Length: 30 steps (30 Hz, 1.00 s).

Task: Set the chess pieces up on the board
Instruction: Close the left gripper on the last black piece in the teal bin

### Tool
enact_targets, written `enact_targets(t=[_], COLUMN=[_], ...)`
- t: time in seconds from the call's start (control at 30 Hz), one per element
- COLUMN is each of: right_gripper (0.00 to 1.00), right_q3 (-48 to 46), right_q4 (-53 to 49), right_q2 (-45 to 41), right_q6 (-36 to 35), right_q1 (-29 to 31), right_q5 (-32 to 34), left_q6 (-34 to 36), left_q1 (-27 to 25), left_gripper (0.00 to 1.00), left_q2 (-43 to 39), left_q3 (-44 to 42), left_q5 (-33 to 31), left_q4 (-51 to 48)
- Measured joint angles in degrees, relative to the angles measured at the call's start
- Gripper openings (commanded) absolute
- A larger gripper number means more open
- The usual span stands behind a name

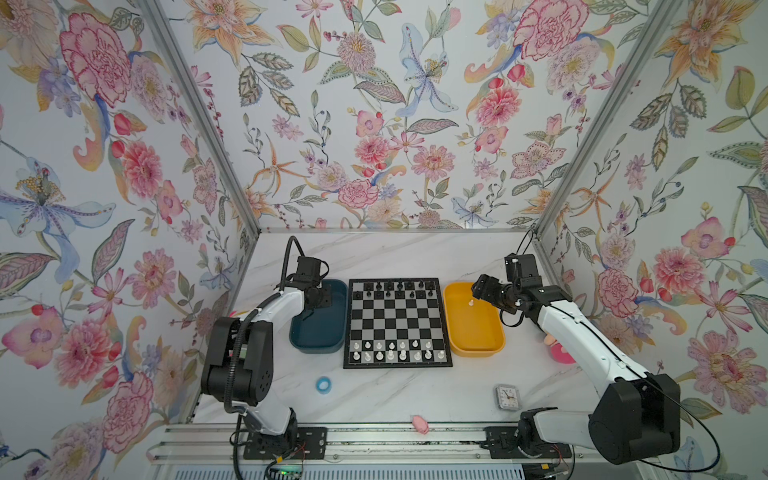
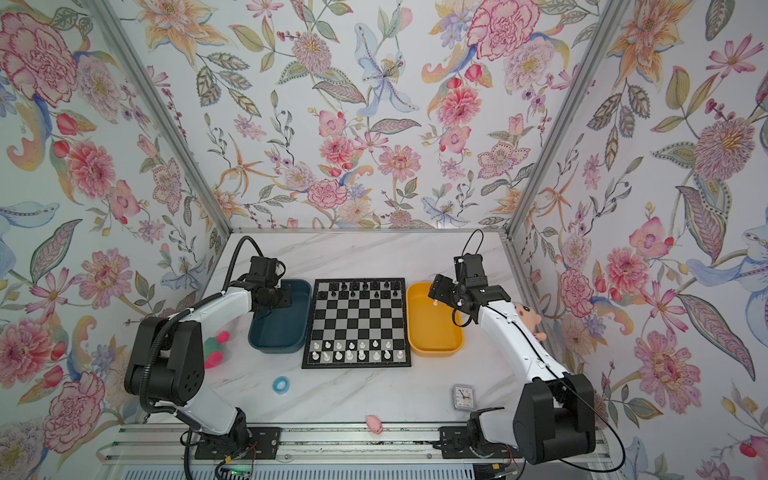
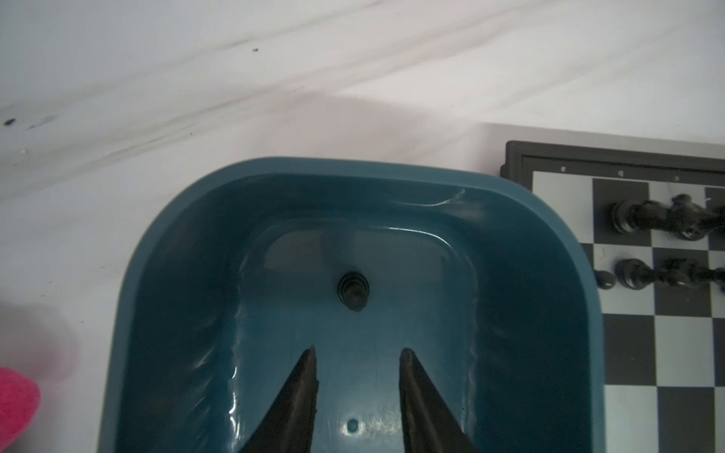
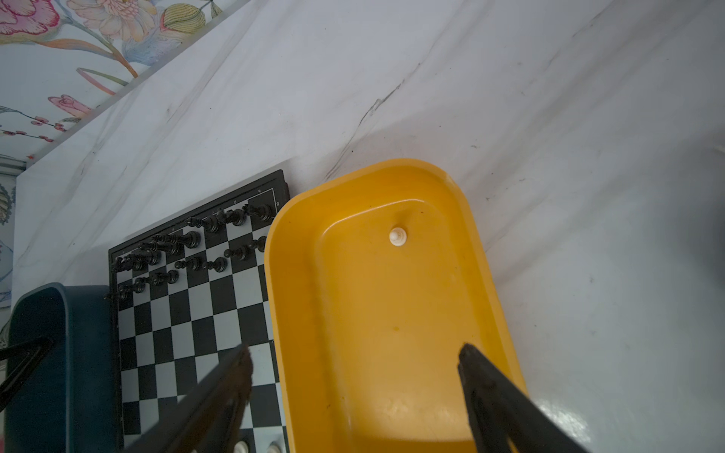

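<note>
**Plastic chessmen waiting in both bins**

Left claw [image 3: 359, 350] open, empty, aimed at black plastic chessman [image 3: 354, 289] upright in teal oblong bin [image 3: 353, 164], left of black-and-silver square chessboard [image 1: 397, 365]. Right claw [image 4: 355, 348] wide open over white plastic chessman [image 4: 397, 237] in yellow oblong bin [image 4: 274, 274], right of board. Pieces likely light, stiff, slick, tippy: pinch the narrow stem above the base.

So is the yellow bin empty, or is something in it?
Not empty. One white chess piece sits on the floor of the yellow bin, towards its far end; nothing else shows inside.
</note>
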Motion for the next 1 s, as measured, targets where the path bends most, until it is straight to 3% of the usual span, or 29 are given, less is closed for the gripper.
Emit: enact_targets(t=[0.33, 1.0], right_gripper=[0.81, 0.81], right_q3=[0.0, 0.0], right_q4=[-0.57, -1.42], right_q2=[0.0, 0.0], right_q6=[-0.2, -0.5], right_q1=[0.0, -0.04], right_q5=[-0.02, 0.0], left_q6=[1.16, 2.47], left_q1=[0.0, 0.0], left_gripper=[0.3, 0.27], left_q2=[3.58, 8.39], left_q3=[3.5, 6.14], left_q5=[-1.25, -1.68], left_q4=[-0.81, -2.71])
